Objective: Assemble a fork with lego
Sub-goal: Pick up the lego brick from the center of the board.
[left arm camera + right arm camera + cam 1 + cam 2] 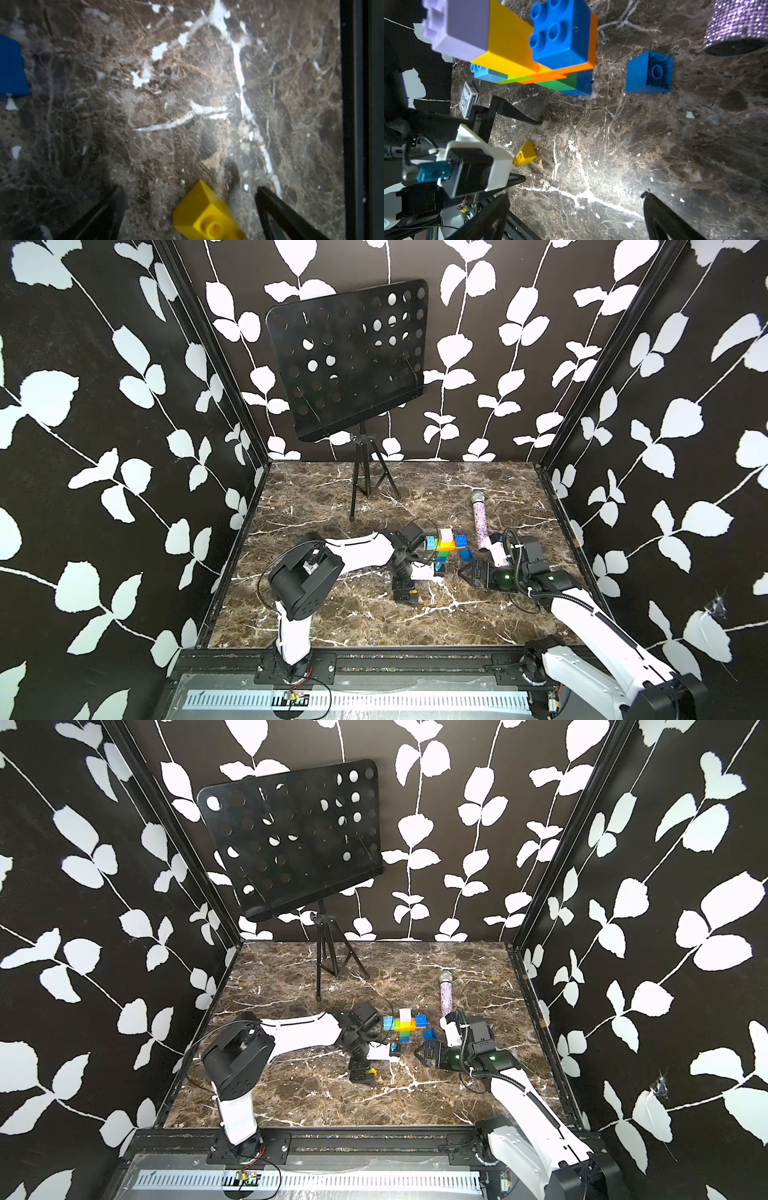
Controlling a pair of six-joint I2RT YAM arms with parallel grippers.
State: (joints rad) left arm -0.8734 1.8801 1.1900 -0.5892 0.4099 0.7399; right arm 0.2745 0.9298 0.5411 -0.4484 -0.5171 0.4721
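On the marble tabletop (374, 626), near its middle, the fork (446, 545) is lying flat. The loose blue brick (466, 554) is lying just beside it and the glittery microphone (480, 518) near it on the far side.

Item 1, step in hand. I am reading this as the pick-up of the yellow brick (205, 214). The left gripper (190, 190) is standing with its fingers wide apart, the brick is lying on the marble between them, and neither finger is touching it. The brick is upright and sitting askew to the fingers. I am therefore advising a turn of the wrist until the pads are facing two flat sides. After that, a slow closing centred on the body and clear of the stud. A grip on a corner is likely to spin the piece or squirt it out across the smooth stone.

Item 2, pose. The left arm is reaching low across the table with its wrist bent down towards the near edge. The right gripper (575, 195) is hovering close above bare marble with its fingers spread and nothing between them, pointing towards the fork's stem. The right arm is coming in from the near corner.

Item 3. A card deck (468, 101) is lying beyond the left gripper, clear of the work.
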